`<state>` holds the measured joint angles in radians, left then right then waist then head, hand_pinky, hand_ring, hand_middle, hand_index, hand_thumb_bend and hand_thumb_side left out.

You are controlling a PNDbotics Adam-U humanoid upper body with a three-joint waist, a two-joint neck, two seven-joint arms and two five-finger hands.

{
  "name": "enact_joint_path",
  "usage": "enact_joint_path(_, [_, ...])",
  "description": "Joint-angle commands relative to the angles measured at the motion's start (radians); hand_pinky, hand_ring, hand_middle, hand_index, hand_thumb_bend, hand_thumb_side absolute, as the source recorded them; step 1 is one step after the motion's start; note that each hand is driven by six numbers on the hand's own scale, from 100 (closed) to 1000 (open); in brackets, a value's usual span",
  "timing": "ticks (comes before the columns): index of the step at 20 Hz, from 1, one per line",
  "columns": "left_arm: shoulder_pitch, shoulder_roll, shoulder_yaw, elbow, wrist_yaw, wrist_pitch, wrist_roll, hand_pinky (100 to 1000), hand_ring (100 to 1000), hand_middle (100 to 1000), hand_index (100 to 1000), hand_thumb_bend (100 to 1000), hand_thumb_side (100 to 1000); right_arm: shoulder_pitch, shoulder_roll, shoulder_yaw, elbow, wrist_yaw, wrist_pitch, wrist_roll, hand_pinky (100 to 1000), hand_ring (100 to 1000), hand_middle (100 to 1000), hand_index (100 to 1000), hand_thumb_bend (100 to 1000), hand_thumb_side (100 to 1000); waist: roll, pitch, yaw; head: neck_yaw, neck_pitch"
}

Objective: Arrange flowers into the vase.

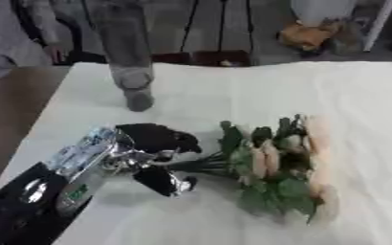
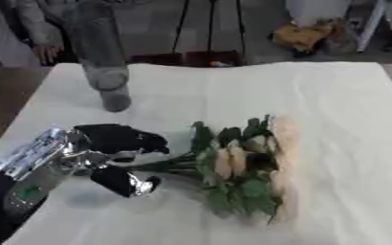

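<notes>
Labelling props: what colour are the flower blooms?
Pale peach-cream blooms with green leaves, clearest in the left eye view.

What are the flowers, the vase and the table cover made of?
The flowers lie in a bunch; whether real or fake I cannot tell. The vase looks like clear, shiny glass or plastic, since the background shows through it. The table cover looks like soft white cloth, matte, with faint wrinkles.
</notes>
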<state>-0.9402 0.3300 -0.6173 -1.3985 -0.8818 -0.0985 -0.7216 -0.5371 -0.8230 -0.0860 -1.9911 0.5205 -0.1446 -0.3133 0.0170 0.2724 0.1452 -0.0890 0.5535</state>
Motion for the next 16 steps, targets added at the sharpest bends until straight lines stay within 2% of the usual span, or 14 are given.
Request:
enact_joint_path(1, [-0.006, -0.008, 0.022, 0.015, -0.043, -0.006, 0.043, 790, 937, 972, 1000, 181, 860, -0.016, -0.018, -0.013, -0.009, -0.004, 0.0, -0.003, 846, 910, 891, 921, 319, 1000, 0.002, -0.025, 0.0, 0.0, -0.007])
enact_joint_path(13, [-0.001, -0.02, 0.025, 0.056, -0.072, -0.032, 0.081, 790, 937, 972, 1000, 182, 862, -0.017, -0.017, -0.013, -0.009, -0.004, 0.0, -0.003, 847, 910, 891, 921, 318, 1000, 0.002, -0.025, -0.001, 0.0, -0.008])
enact_joint_path(14, [0.002, -0.027, 0.029, 0.053, -0.077, -0.029, 0.086, 508, 666, 781, 954, 189, 846, -0.017, -0.014, -0.013, -0.009, -0.005, 0.001, -0.003, 846, 909, 887, 919, 333, 1000, 0.0, -0.02, -0.005, 0.002, -0.009])
enact_joint_path(16, [0.006, -0.043, 0.03, 0.055, -0.097, -0.025, 0.108, 455, 615, 765, 933, 190, 844, -0.016, -0.011, -0.015, -0.009, -0.005, 0.003, -0.004, 846, 909, 886, 919, 333, 1000, -0.001, -0.016, -0.009, 0.004, -0.012])
